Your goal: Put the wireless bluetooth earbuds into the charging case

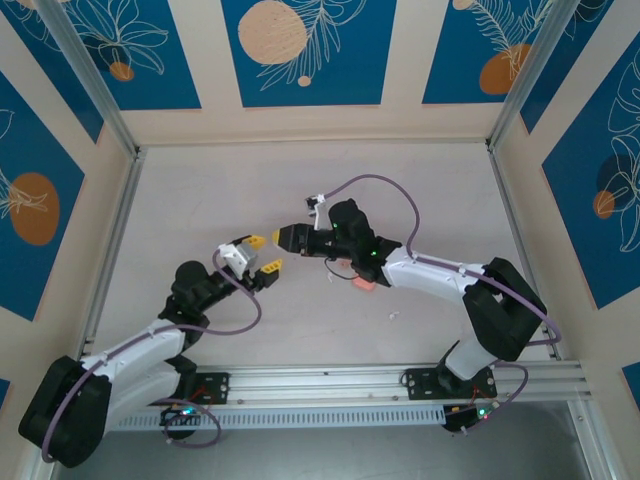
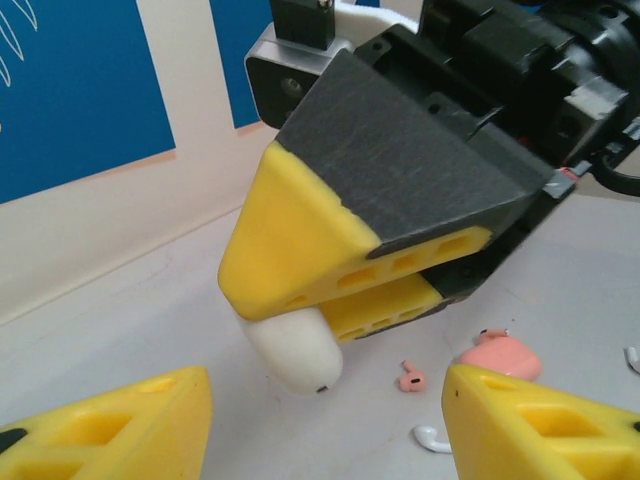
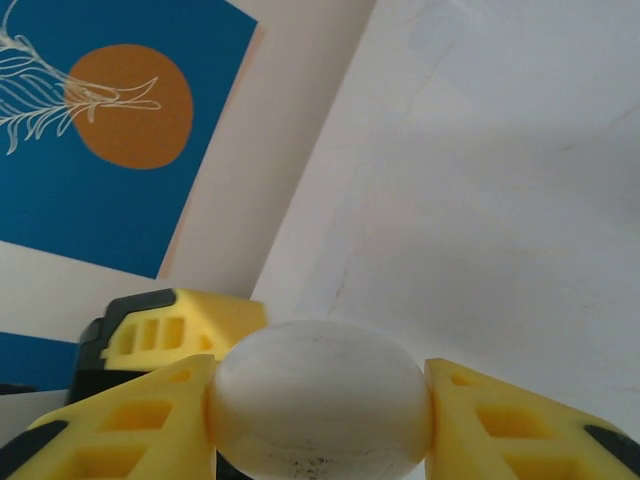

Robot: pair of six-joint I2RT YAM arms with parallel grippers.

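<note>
Clearly flat, charging case (image 2: pixel 500 358) lies beside pink earbud (image 2: pixel 410 379).

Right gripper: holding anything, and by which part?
Right gripper pinches a white rounded object across its two opposite sides. Left gripper holds nothing.

My yellow plastic fingers (image 3: pixel 130 430): matt, slightly grainy; their dark grey plastic backing (image 2: pixel 420 150): matt, finely lined; white rounded plastic piece (image 3: pixel 320 400): smooth, satin, scuffed; salmon-pink rounded plastic case (image 2: pixel 500 357): smooth, lightly glossy; pale tabletop (image 2: pixel 150 320): matt.
</note>
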